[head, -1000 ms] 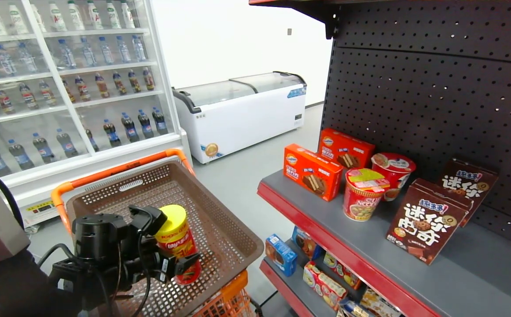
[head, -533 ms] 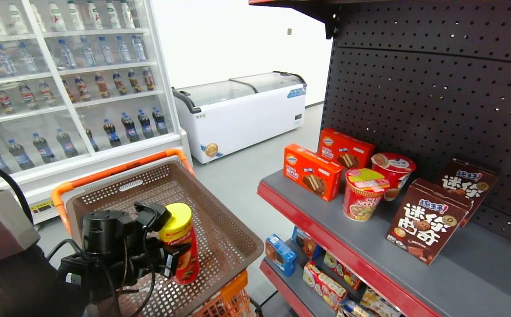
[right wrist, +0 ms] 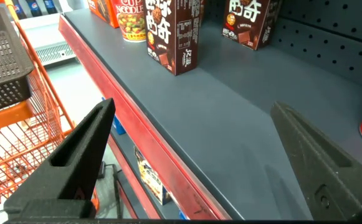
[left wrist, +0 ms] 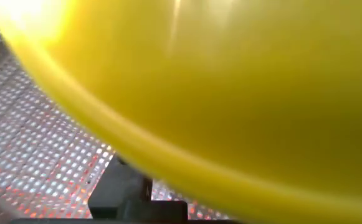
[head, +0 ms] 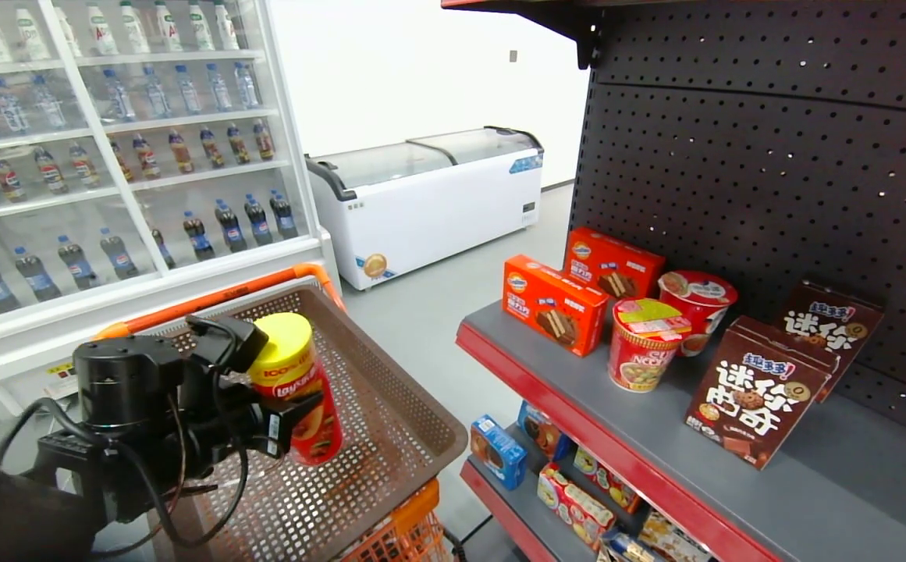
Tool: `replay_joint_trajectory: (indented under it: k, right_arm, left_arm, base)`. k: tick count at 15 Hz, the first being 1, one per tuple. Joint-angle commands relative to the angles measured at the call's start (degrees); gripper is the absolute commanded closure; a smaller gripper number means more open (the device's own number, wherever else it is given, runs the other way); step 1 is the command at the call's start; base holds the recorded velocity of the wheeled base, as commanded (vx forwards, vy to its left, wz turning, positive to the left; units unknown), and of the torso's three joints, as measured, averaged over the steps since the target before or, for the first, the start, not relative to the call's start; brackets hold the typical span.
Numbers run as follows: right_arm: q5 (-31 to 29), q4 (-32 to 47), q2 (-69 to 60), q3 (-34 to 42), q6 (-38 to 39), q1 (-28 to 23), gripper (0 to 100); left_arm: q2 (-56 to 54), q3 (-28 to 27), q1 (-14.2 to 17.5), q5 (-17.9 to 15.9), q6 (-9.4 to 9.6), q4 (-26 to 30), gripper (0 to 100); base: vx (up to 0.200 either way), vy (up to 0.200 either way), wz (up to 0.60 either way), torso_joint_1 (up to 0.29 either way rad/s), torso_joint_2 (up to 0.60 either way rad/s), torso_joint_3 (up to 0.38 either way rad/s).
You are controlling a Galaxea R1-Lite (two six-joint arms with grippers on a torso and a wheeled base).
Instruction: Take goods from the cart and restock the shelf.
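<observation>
A red chips can with a yellow lid [head: 300, 390] hangs upright over the brown mesh basket [head: 390, 421] of the orange cart [head: 218, 297]. My left gripper [head: 281, 386] is shut on the can's side. The left wrist view has the yellow lid [left wrist: 230, 93] close up, with basket mesh [left wrist: 31, 155] behind it. The grey shelf board with a red front edge [head: 570, 382] lies to the right. My right gripper [right wrist: 193, 168] stands open above the shelf board [right wrist: 230, 124], nothing between its fingers [right wrist: 75, 162].
On the shelf stand orange biscuit boxes [head: 554, 304], cup noodles [head: 644, 343] and brown cookie boxes [head: 753, 398]. A lower shelf [head: 570, 484] holds more goods. A drinks fridge [head: 109, 156] and a chest freezer [head: 429, 203] stand behind the cart.
My left gripper has risen with the chips can, lifting it higher above the basket floor. The shelf goods have not moved.
</observation>
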Motion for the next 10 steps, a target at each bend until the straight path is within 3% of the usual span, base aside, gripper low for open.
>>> replay_joint_trajectory:
  k: [1, 4, 7, 10]
  right_arm:
    - [0.0, 0.0, 0.1, 0.0, 0.0, 0.0, 0]
    - [0.0, 0.0, 0.1, 0.0, 0.0, 0.0, 0]
    - [0.0, 0.0, 0.1, 0.0, 0.0, 0.0, 0]
    - [0.0, 0.0, 0.1, 0.0, 0.0, 0.0, 0]
  left_arm:
    - [-13.8, -0.8, 0.2, 0.5, -0.32, 9.0, 100]
    - [-27.5, 0.5, 0.3, 3.7, -0.58, 22.4, 100]
    - [-39.8, 0.6, 1.6, 3.6, -4.01, 33.3, 100]
    - [-48.3, 0.5, 1.9, 2.7, -4.10, 43.0, 100]
  base:
    - [0.000, 0.000, 0.00, 0.000, 0.00, 0.000]
    - [0.000, 0.000, 0.00, 0.000, 0.00, 0.000]
    - [0.000, 0.000, 0.00, 0.000, 0.00, 0.000]
    - [0.000, 0.000, 0.00, 0.000, 0.00, 0.000]
